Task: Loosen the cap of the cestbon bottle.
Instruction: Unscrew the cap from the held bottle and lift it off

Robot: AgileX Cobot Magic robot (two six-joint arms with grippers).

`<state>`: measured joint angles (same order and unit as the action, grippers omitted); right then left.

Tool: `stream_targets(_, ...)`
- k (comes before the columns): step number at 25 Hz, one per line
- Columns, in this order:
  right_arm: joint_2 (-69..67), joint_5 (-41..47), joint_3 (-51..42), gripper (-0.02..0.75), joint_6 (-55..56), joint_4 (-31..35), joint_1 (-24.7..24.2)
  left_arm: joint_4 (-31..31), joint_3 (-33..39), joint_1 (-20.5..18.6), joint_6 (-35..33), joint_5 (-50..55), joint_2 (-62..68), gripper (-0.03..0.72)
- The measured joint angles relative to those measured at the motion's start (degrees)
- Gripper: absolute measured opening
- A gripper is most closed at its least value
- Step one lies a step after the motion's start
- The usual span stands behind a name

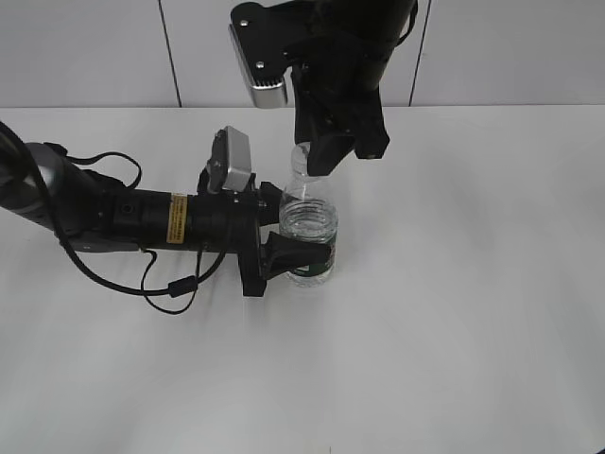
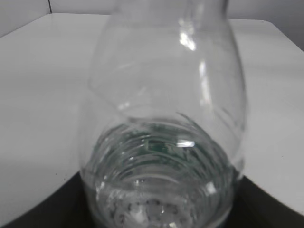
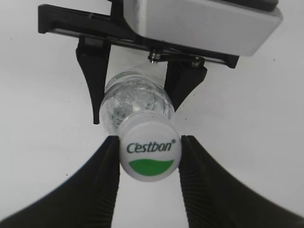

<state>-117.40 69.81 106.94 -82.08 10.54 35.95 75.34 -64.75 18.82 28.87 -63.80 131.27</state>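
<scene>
table (image 1: 473,331): white, carries everything
left arm (image 1: 142,219): lies low across the table's left half
left gripper (image 1: 301,253): clamps bottle body from the left
right gripper (image 3: 149,154): comes from above, fingers pressed on both sides of the cap
bottle (image 1: 309,227): clear, upright, mid-table, nearer far edge
cap (image 3: 149,153): white, green mark, on neck

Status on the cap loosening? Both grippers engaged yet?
Done: left gripper clamps the bottle body, holding it upright on the table. In hand: right gripper has its fingers against both sides of the cap, which sits on the neck. Left: the twist itself. Nothing in the views shows a gap under the cap, so whether it has loosened at all can't be told.
</scene>
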Motion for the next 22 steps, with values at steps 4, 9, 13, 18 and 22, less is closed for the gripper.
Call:
stream_targets(4, 0.0, -0.1, 0.0, 0.296, 0.2, 0.0, 0.0, 0.0, 0.0, 0.0, 0.8, 0.0, 0.0, 0.413)
stream_targets(9, 0.2, -0.1, 0.0, 0.315, 4.2, -0.1, 0.0, 0.1, 0.0, 0.0, 1.1, -0.1, 0.0, 0.413)
stream_targets(13, 0.5, -0.1, 0.0, 0.426, 7.3, 0.4, 0.0, 0.0, 0.0, 0.0, 2.0, 0.0, 0.0, 0.413)
stream_targets(18, 1.7, -0.1, 0.0, 0.521, 9.3, 1.0, 0.0, -0.1, 0.0, 0.0, 2.1, 0.1, 0.0, 0.413)
stream_targets(22, 3.4, 0.0, 0.0, 0.528, 17.8, 2.9, 0.0, -0.1, 0.0, 0.0, 2.1, 0.1, 0.0, 0.413)
